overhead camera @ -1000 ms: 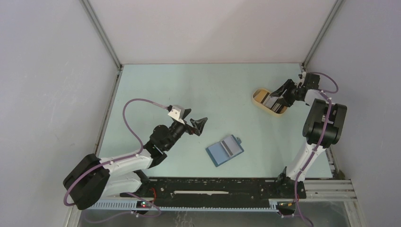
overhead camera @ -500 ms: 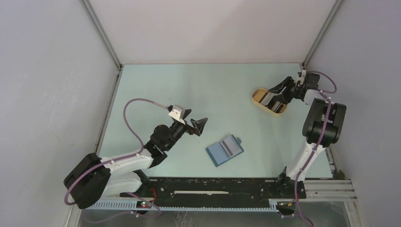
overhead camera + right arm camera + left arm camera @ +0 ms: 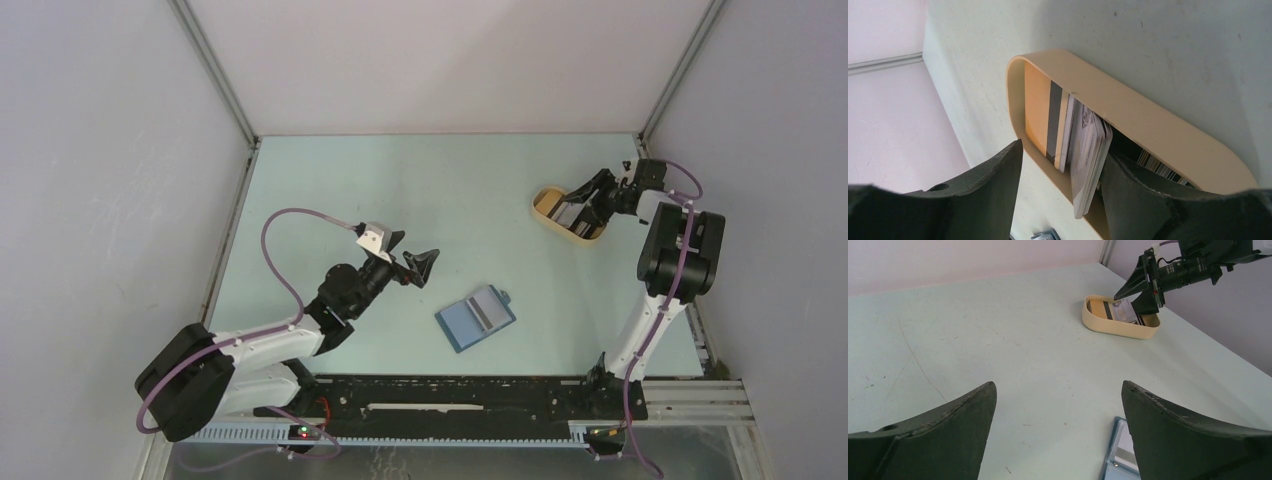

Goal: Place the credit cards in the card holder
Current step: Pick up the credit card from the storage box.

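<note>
The card holder (image 3: 476,318) lies open on the table, teal-blue, with a whitish, grey-striped card (image 3: 486,309) on its right half; its corner (image 3: 1120,452) shows in the left wrist view. More credit cards (image 3: 1090,155) stand on edge in a tan oval tray (image 3: 1158,125), beside an orange card with a grey stripe (image 3: 1040,115). My right gripper (image 3: 1063,152) is open at the tray (image 3: 541,208). One finger is inside, against the leaning stack, and the other is above the tray, on the stack's other side. My left gripper (image 3: 1058,385) hangs wide open and empty left of the holder.
The tray (image 3: 1113,327) stands at the back right, close to the enclosure's right wall and corner post. Grey walls close in the table on the left, back and right. The arm bases and a black rail run along the near edge.
My right gripper has barely moved at the tray. The left arm and the card holder have not moved.
</note>
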`<state>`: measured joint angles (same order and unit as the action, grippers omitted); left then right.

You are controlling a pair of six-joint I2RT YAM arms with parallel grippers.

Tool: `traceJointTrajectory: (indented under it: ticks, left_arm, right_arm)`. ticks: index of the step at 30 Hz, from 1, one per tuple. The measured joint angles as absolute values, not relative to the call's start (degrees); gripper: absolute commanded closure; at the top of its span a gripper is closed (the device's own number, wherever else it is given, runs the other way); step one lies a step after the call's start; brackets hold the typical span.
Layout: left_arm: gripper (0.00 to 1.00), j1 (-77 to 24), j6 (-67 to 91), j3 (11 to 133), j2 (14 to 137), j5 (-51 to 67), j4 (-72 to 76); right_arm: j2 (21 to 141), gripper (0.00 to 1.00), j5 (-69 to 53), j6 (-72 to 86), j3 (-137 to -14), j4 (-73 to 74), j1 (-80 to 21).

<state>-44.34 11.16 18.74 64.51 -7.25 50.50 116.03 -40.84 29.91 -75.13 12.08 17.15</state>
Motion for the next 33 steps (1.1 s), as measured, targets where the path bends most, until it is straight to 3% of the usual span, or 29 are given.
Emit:
traceJointTrajectory:
  ticks: [33]
  left_arm:
    - [0.00, -44.3, 11.2, 18.7, 64.5, -7.2, 50.5]
  right_arm:
    - [116.5, 0.40, -44.5, 31.0, -75.5, 12.1, 20.3]
